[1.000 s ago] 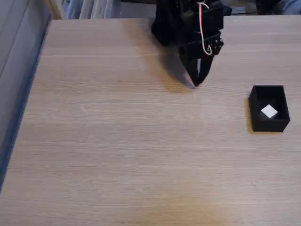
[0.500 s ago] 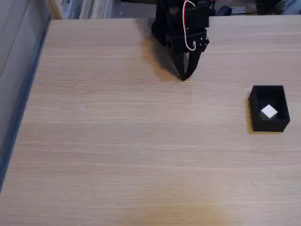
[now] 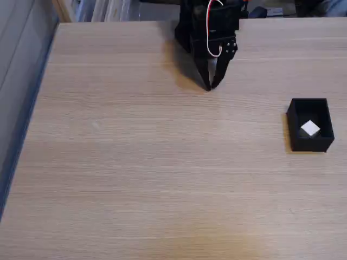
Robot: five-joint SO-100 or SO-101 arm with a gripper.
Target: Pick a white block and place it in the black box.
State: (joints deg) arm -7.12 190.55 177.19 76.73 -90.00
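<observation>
1. In the fixed view I see the white block lying inside the black box, which sits near the right edge of the wooden table.
2. My gripper points down at the table's far side, well apart from the box, its fingertips meeting at a point, clenched on nothing.
3. A red and white wire loops over the black arm.

Bench: light wood-grain top. Resting on it: black box near the right edge; arm base at the far edge.
</observation>
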